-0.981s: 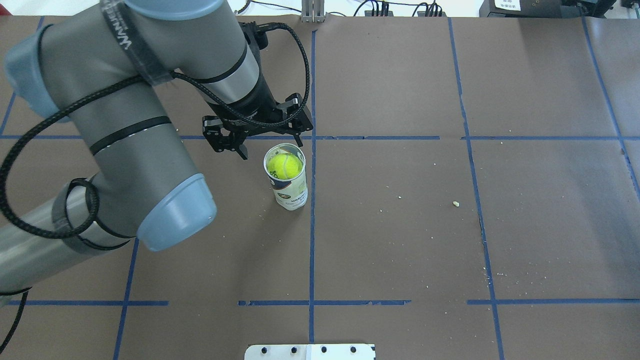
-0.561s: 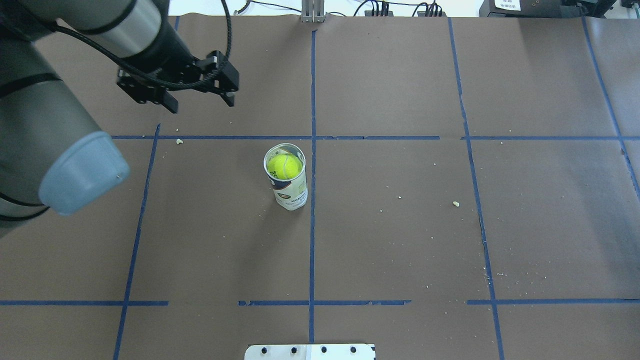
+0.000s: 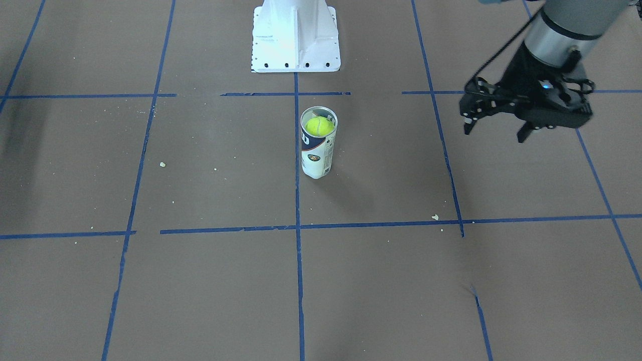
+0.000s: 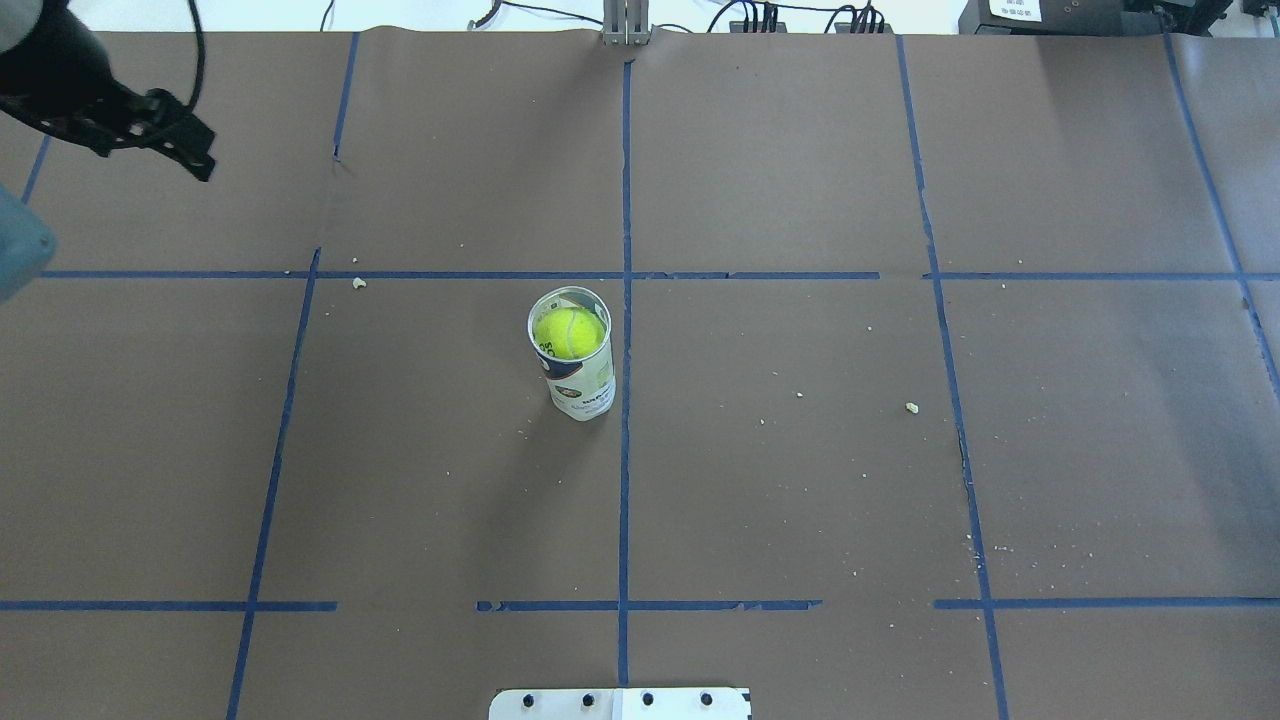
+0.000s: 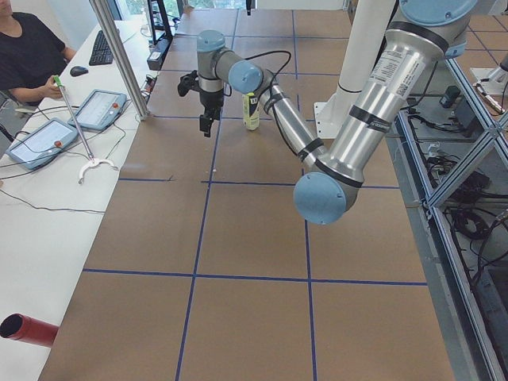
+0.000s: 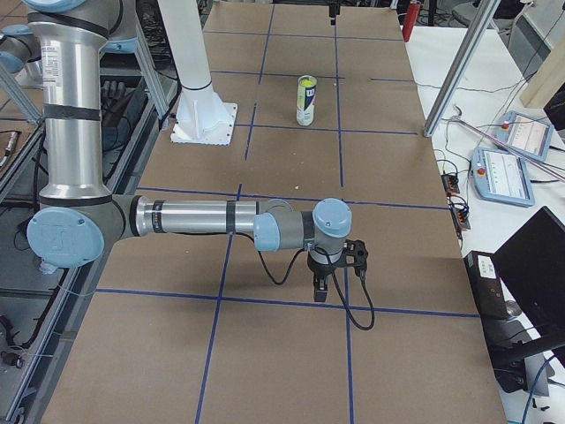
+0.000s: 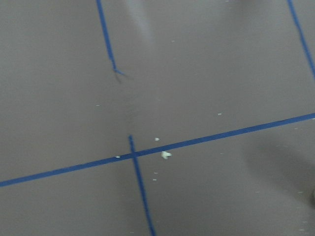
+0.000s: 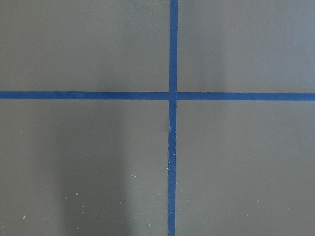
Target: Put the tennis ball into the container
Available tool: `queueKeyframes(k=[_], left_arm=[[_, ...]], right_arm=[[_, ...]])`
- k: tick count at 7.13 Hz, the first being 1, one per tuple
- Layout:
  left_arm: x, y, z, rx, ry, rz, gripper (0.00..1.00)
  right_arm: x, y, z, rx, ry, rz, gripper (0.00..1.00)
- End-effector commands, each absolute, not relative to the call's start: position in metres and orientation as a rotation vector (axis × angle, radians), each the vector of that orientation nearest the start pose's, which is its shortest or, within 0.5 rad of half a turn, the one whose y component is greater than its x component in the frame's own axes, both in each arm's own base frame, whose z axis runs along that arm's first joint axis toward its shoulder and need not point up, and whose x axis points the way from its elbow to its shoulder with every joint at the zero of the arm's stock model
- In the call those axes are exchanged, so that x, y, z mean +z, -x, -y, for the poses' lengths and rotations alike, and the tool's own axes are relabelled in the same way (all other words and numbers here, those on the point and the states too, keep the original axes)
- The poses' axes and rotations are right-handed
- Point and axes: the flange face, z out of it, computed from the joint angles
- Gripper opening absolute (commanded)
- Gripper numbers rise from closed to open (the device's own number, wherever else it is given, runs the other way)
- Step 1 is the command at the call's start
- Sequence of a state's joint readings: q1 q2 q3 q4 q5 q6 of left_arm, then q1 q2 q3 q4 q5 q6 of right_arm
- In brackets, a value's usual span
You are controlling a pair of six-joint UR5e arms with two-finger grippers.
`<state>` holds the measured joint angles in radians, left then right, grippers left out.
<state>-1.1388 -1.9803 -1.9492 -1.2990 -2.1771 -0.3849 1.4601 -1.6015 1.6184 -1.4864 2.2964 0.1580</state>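
Note:
The tennis ball sits inside the container, an upright clear can with a white and navy label, near the table's middle. The front-facing view shows the ball just below the rim of the can. My left gripper hangs open and empty above the table, well off to the can's side; in the overhead view it shows only at the top left corner. My right gripper shows only in the exterior right view, low over the table far from the can; it is open.
The white pedestal stands behind the can on the robot's side. Small crumbs dot the brown paper with its blue tape lines. An operator sits at the side table with tablets.
My left arm has swung away from just beside the can toward the far left corner, its gripper staying open. The ball and can have not moved.

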Motion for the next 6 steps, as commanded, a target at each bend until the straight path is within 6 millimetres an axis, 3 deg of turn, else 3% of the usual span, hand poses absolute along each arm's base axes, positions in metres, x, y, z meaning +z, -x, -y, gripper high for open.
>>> queueKeyframes(k=[1,2,4,5,6], left_arm=[[0.430,-0.089,0.570,0.239,-0.227,-0.718,1.00],[0.474,-0.050,0.573,0.239,-0.217,-0.720,1.00],[0.543,0.030,0.575,0.247,-0.199,-0.676,1.00],[0.570,0.062,0.574,0.214,-0.176,-0.663,1.00],[0.585,0.082,0.570,0.188,-0.163,-0.660,1.00]], right_arm=[[0.645,-0.013,0.490,0.009,0.001,0.731,1.00],[0.645,-0.013,0.490,0.009,0.001,0.731,1.00],[0.645,-0.013,0.490,0.009,0.001,0.731,1.00],[0.645,-0.013,0.490,0.009,0.001,0.731,1.00],[0.645,-0.013,0.490,0.009,0.001,0.731,1.00]])
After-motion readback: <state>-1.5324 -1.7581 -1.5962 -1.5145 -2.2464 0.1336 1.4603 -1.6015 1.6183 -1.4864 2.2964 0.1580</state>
